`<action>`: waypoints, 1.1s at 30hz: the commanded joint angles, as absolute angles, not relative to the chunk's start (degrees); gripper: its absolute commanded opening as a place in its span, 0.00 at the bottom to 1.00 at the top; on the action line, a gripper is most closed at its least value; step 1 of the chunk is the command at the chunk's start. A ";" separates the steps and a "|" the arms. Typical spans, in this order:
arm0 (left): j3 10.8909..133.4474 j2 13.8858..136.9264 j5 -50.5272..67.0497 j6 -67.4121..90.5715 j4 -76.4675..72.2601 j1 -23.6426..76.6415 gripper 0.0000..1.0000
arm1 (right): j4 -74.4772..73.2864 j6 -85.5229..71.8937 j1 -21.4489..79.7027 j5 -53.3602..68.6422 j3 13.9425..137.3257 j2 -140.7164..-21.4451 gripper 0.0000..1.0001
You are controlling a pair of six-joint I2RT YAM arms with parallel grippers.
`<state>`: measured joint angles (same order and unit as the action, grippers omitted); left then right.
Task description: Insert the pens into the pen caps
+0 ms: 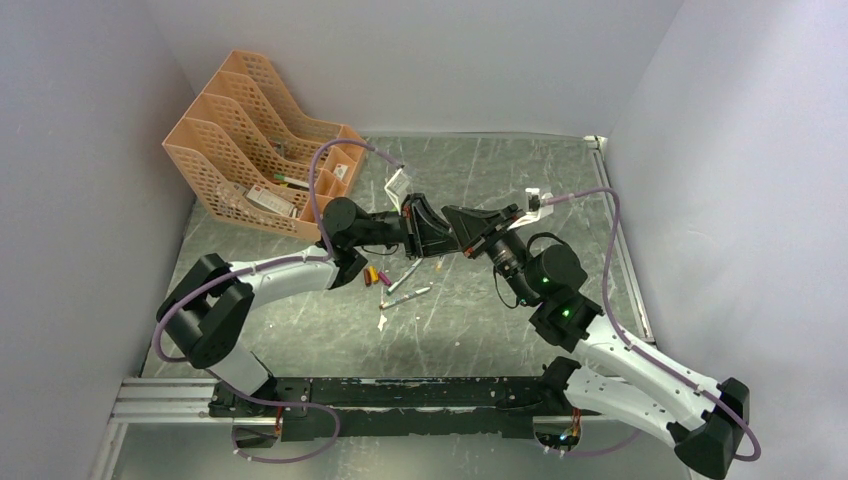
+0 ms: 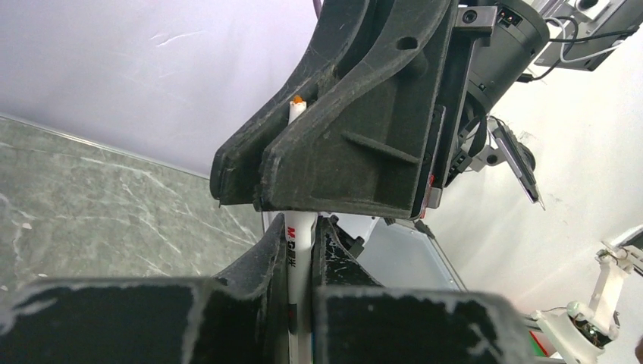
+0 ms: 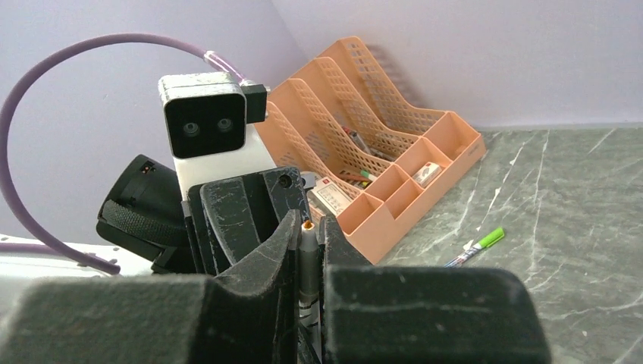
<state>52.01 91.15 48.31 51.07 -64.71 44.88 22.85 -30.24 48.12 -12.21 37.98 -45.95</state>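
My left gripper (image 1: 425,232) and right gripper (image 1: 457,230) meet fingertip to fingertip above the table's middle. Both are shut on the same white pen (image 2: 300,243), which carries black lettering. In the left wrist view it runs up from my left gripper (image 2: 301,254) through the right gripper's fingers (image 2: 341,152), and its bare orange tip (image 2: 298,99) pokes out above them. In the right wrist view my right gripper (image 3: 307,246) holds the pen's grey neck (image 3: 306,250). Two more pens (image 1: 408,287) lie on the table below. Dark red, yellow and magenta caps (image 1: 375,276) lie beside them.
An orange mesh organizer (image 1: 260,150) stands at the back left and shows in the right wrist view (image 3: 394,152). A green-ended pen (image 3: 479,246) lies on the table in front of it. A small white scrap (image 1: 382,322) lies near the pens. Grey walls enclose the table.
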 commanded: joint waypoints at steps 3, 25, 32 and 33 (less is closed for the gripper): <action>51.76 88.53 47.10 45.45 -60.86 45.59 0.07 | 23.30 -29.96 48.22 -12.04 37.93 -45.15 0.00; 44.37 69.64 33.89 25.38 -28.33 26.90 0.07 | -5.45 -28.86 48.10 -21.83 47.04 -58.33 0.19; 50.00 67.45 24.27 23.78 -10.64 23.38 0.07 | 0.24 -27.90 48.52 -8.45 51.17 -75.64 0.05; 50.48 67.60 24.42 24.00 -9.22 22.64 0.07 | -0.31 -26.77 48.85 -6.58 53.20 -79.25 0.15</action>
